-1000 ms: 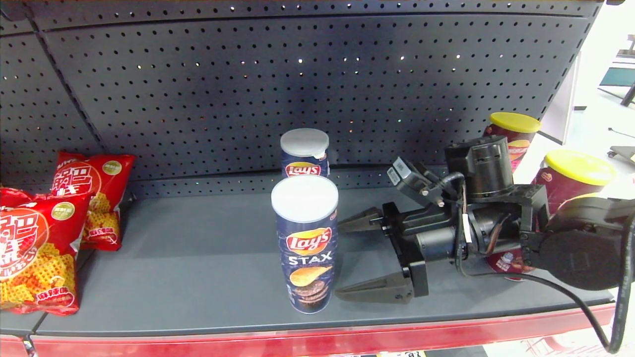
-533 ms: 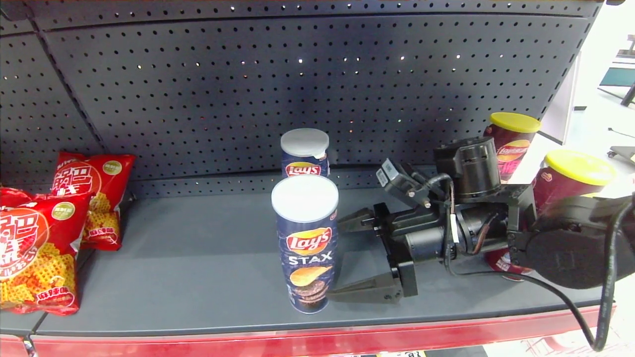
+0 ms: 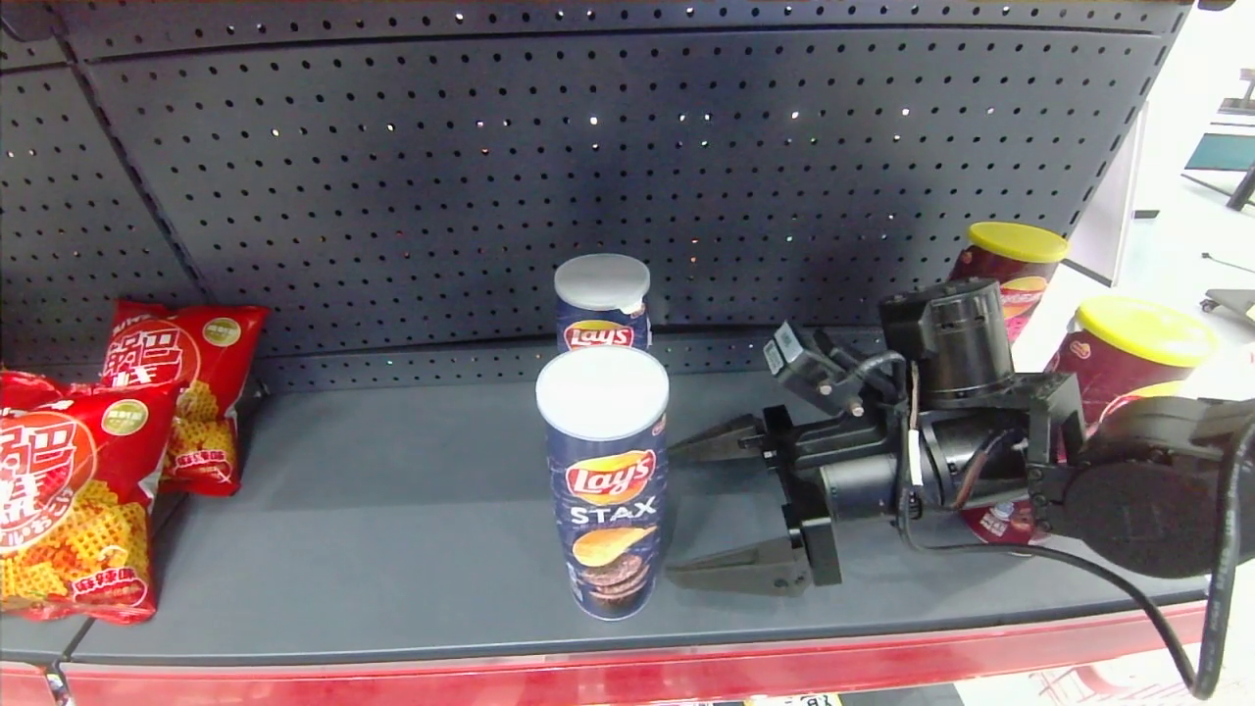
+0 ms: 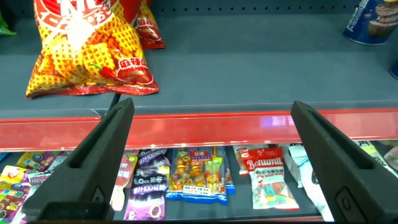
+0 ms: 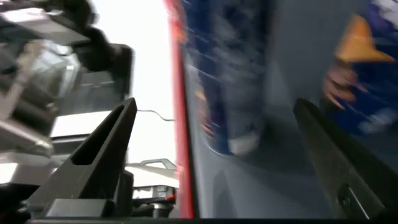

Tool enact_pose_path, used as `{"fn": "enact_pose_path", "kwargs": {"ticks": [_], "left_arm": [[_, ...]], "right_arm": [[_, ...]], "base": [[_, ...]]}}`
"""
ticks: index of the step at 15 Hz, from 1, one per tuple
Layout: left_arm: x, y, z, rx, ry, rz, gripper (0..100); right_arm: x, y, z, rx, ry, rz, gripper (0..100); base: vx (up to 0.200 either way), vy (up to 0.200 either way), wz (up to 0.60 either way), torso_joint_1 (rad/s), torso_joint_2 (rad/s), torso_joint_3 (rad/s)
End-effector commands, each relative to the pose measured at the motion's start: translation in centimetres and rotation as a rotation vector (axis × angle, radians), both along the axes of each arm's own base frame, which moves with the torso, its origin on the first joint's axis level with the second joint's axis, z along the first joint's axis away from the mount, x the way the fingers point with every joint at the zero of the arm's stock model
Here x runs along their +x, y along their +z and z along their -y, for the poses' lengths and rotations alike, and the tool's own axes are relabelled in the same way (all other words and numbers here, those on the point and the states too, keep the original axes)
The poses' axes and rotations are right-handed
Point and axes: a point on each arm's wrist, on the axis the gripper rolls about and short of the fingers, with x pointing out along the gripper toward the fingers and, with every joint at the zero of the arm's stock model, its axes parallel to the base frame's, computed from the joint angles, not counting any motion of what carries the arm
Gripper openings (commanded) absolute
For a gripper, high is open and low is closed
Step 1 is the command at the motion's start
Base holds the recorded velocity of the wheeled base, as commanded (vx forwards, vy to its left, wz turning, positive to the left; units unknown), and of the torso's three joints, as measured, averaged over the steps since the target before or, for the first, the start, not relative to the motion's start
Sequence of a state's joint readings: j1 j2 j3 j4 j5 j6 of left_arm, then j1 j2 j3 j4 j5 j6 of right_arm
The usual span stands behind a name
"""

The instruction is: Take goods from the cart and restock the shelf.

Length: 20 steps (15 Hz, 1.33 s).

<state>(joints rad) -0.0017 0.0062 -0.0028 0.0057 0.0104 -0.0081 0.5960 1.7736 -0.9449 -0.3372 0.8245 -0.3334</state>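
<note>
1. Wide-spread jaws on the right gripper (image 3: pixel 677 518), turned sideways low over the shelf (image 3: pixel 392 510), nothing held.
2. Just off its fingertips: front blue chip can (image 3: pixel 602 480), upright near the shelf's front edge (contact with the nearer finger hard to judge).
3. Past the farther finger, toward the back panel: second blue chip can (image 3: pixel 601 299), upright.
4. Behind those jaws, beside the wrist: two maroon cans (image 3: pixel 1137 353) with yellow lids.
5. Well beyond the fingertips, past the blue cans: red snack bags (image 3: pixel 69 490).
6. Left gripper (image 4: pixel 212 106) likewise wide and empty, level with the red shelf edge (image 4: pixel 199 121); between its jaws, lower down, assorted packets (image 4: pixel 196 180).
</note>
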Motion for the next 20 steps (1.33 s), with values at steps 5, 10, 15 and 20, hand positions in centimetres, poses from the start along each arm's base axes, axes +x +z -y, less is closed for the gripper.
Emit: {"fn": "enact_pose_path", "kwargs": {"ticks": [5, 10, 15, 20], "left_arm": [[0.0, 0.0, 0.0, -0.001, 0.002, -0.002, 100], [0.0, 0.0, 0.0, -0.001, 0.0, -0.003, 100], [0.0, 0.0, 0.0, 0.0, 0.0, -0.002, 100], [0.0, 0.0, 0.0, -0.001, 0.0, -0.002, 100]], "right_arm": [[-2.0, 3.7, 5.6, 0.043, -0.171, 0.109, 100], [-12.9, 9.0, 11.2, 0.216, -0.275, 0.269, 100], [-26.2, 8.6, 18.1, 0.352, -0.56, 0.272, 100], [-30.4, 4.4, 19.0, 0.468, -1.116, 0.215, 100]], "base": [[0.0, 0.0, 0.0, 0.0, 0.0, 0.0], [0.0, 0.0, 0.0, 0.0, 0.0, 0.0], [0.0, 0.0, 0.0, 0.0, 0.0, 0.0], [0.0, 0.0, 0.0, 0.0, 0.0, 0.0]]}}
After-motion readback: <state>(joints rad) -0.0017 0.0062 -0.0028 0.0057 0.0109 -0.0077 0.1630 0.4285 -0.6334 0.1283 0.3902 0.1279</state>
